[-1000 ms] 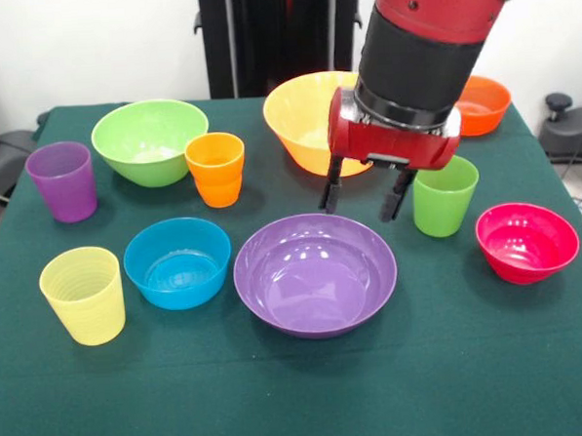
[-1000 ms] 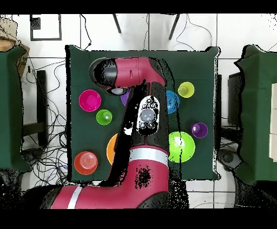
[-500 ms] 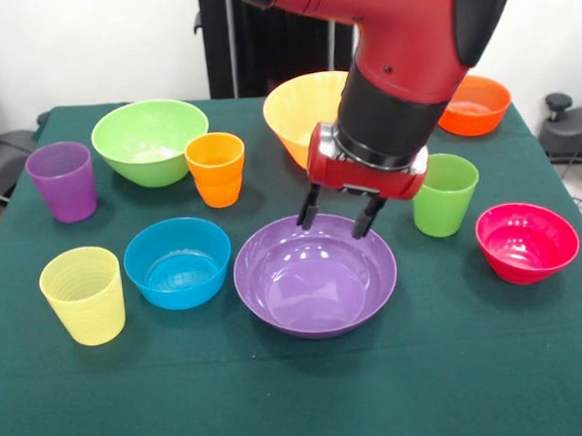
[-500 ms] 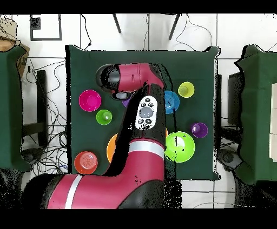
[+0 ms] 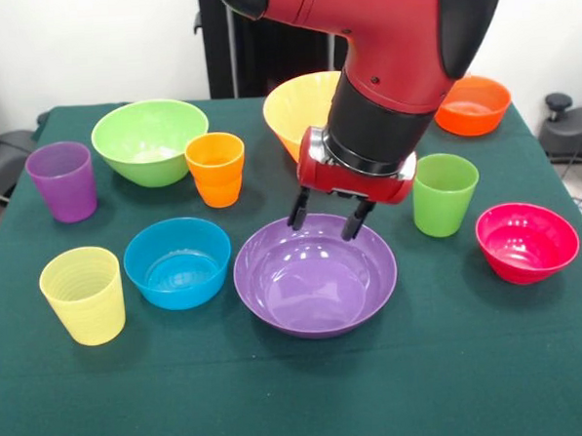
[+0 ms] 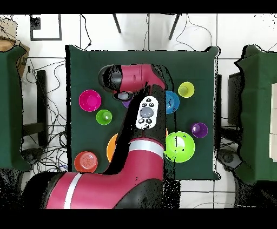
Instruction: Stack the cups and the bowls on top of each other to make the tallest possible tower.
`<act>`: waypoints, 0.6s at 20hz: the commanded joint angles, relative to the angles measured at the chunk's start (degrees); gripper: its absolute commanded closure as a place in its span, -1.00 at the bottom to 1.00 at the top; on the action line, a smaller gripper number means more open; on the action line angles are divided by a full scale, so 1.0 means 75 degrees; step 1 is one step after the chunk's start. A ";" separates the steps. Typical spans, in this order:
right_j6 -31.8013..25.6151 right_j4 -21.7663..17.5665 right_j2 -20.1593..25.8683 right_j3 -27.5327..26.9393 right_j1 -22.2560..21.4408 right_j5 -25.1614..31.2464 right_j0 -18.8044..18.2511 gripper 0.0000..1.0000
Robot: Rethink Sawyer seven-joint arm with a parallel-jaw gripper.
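The arm (image 5: 399,37) is glossy red with a black panel curving down its upper right side. Below it sits a wide matte black cylindrical wrist section, ringed at the bottom by a thin silver band. The end effector (image 5: 326,217) has a rounded red housing with two short dark fingers (image 5: 297,212). From overhead, a white oval button pad (image 6: 146,113) shows on the black link, and a pale stripe crosses the lower arm.

Overhead, the arm (image 6: 142,129) hides nearly all of the purple bowl (image 6: 125,102), the orange cup and, toward 6 o'clock, much of the orange-yellow bowl (image 6: 111,148).
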 commanded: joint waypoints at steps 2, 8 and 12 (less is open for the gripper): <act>0.0978 0.0389 0.0414 0.0044 -0.0391 0.0845 0.0134 -1.00; 0.0946 0.0574 0.0399 0.0075 -0.0480 0.0949 0.0174 -1.00; 0.0947 0.0629 0.0368 0.0067 -0.0503 0.0957 0.0208 -1.00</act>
